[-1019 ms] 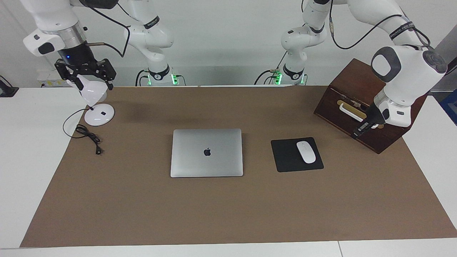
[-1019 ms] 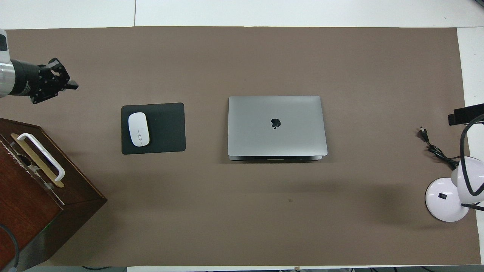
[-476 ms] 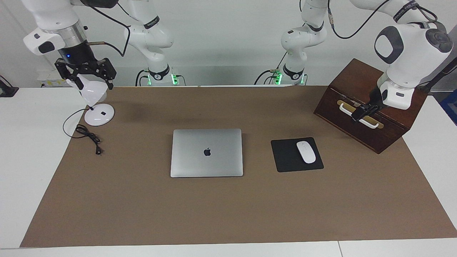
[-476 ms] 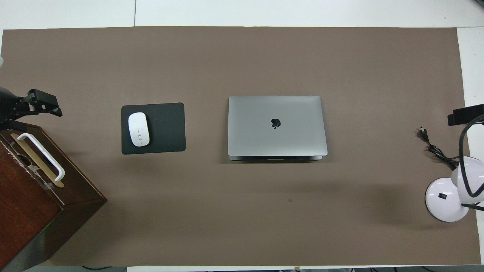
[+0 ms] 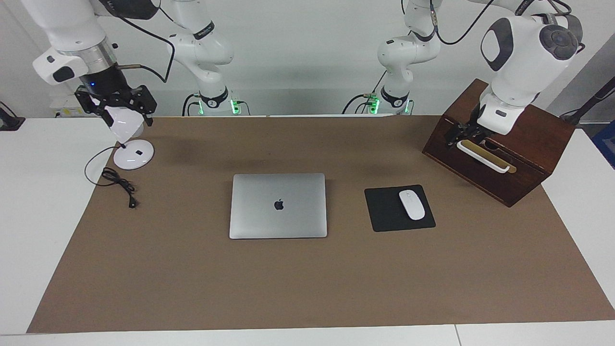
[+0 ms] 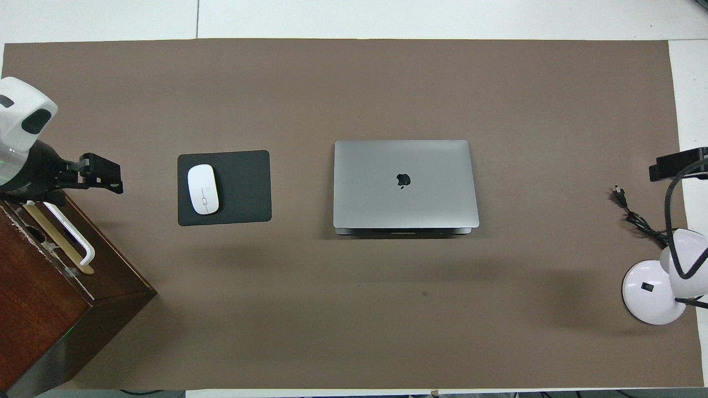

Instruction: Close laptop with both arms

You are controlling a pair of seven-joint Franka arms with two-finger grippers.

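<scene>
The silver-grey laptop (image 5: 278,205) lies shut and flat on the brown mat, apple logo up; it also shows in the overhead view (image 6: 405,184). My left gripper (image 5: 460,132) hangs in the air by the white handle of the wooden box, away from the laptop; in the overhead view (image 6: 103,180) it shows over the mat beside the box. My right gripper (image 5: 116,105) is open and up over the head of the white desk lamp, at the right arm's end of the table; only its edge (image 6: 678,164) shows from above. Neither gripper touches the laptop.
A black mouse pad (image 5: 384,211) with a white mouse (image 5: 412,204) lies beside the laptop toward the left arm's end. A dark wooden box (image 5: 499,144) with a white handle (image 5: 482,156) stands at that end. The lamp base (image 5: 133,154) and a black cable (image 5: 118,184) are at the right arm's end.
My left gripper has risen and drawn back toward the robots along the wooden box's front, now by the handle's upper end. The right gripper has barely shifted. The laptop has not moved.
</scene>
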